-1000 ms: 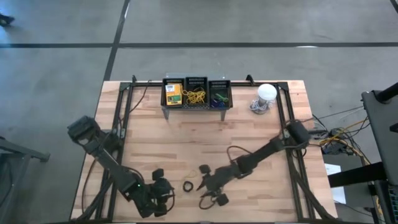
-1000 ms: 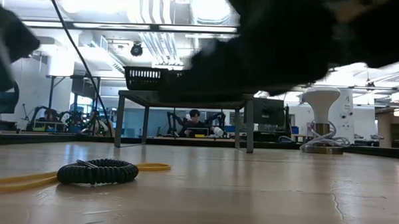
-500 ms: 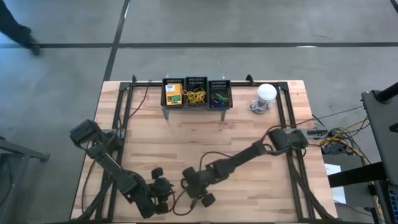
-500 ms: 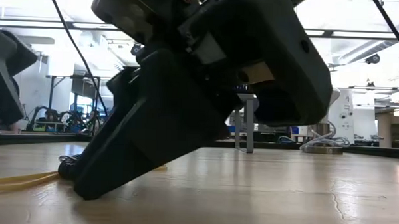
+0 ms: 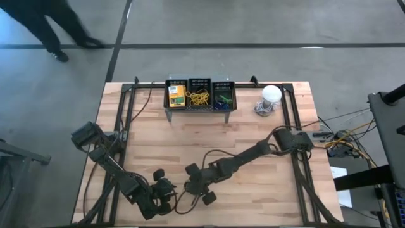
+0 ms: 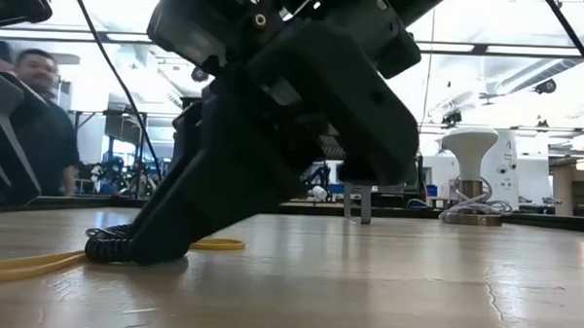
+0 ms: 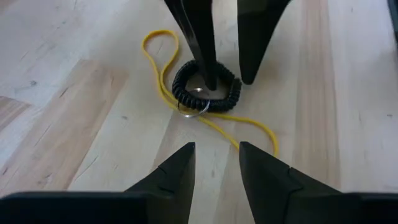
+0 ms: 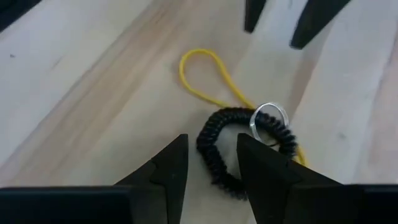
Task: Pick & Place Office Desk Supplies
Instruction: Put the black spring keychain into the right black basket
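Note:
A black coiled band [image 7: 207, 98] with a metal key ring [image 7: 195, 108] lies flat on the wooden table, on top of a thin yellow rubber band [image 7: 160, 59]. My right gripper [image 8: 210, 138] is open and slants down onto the coil. One finger [image 7: 198, 43] stands inside the loop and the other [image 7: 255, 37] just outside it. My left gripper [image 7: 216, 146] is open and low, a short way off on the coil's other side, with nothing between its fingers. In the high view both grippers [image 5: 180, 188] hide the coil. My right gripper has the coil's wall [image 8: 213, 163] between its two fingers, slanting down from the table's right. The coil lies flat on the table and on the yellow band. I cannot tell whether either finger touches it.
A black three-part bin [image 5: 200, 84] stands at the far edge, with a crayon box [image 5: 176, 95], yellow bands [image 5: 198, 97] and green items [image 5: 221, 99] in it. A white bulb-like object [image 5: 271, 95] stands to its right. A person [image 5: 57, 22] walks past beyond the far left corner.
My right gripper has gone toward the table's left edge and tipped down, from beside the coil to down onto it. My left gripper has sunk a little. The coil and the yellow band lie where they were. A person has come into view beyond the table.

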Motion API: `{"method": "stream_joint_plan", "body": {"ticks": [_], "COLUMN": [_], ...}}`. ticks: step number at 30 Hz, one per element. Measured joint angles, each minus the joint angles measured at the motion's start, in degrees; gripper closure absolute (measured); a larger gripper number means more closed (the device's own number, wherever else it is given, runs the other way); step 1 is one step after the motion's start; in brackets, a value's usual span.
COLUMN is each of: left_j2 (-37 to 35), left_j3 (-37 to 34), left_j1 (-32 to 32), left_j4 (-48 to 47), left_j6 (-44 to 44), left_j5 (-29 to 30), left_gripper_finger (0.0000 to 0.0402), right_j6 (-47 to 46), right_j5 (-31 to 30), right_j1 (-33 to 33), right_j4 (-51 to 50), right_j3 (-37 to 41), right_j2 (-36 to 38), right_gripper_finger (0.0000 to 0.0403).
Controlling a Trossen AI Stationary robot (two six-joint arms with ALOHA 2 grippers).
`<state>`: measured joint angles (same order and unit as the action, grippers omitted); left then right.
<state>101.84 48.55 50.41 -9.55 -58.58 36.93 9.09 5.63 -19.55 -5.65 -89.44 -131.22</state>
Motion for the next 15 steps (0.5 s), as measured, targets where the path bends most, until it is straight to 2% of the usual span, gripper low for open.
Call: {"method": "stream_joint_plan", "body": {"ticks": [5,12,15], "left_j2": [-0.02,-0.02,-0.06], "left_j3": [-0.15,-0.15,-0.15], "left_j1": [0.00,-0.04,-0.04], "left_j4": [0.74,0.74,0.74], "left_j6": [0.04,0.12,0.19], "left_j5": [0.90,3.24,4.00], "left_gripper_finger": [0.0272,0.0272,0.0272], "right_j6": [0.32,0.34,-0.12], "right_j5": [0.60,0.16,-0.18], "right_j1": [0.38,0.39,0.38], "right_j4": [0.84,-0.93,-2.70], "right_j3": [1.45,1.71,1.84], "right_j2": [0.01,1.73,4.75], "right_gripper_finger": [0.0291,0.0382,0.0383]}}
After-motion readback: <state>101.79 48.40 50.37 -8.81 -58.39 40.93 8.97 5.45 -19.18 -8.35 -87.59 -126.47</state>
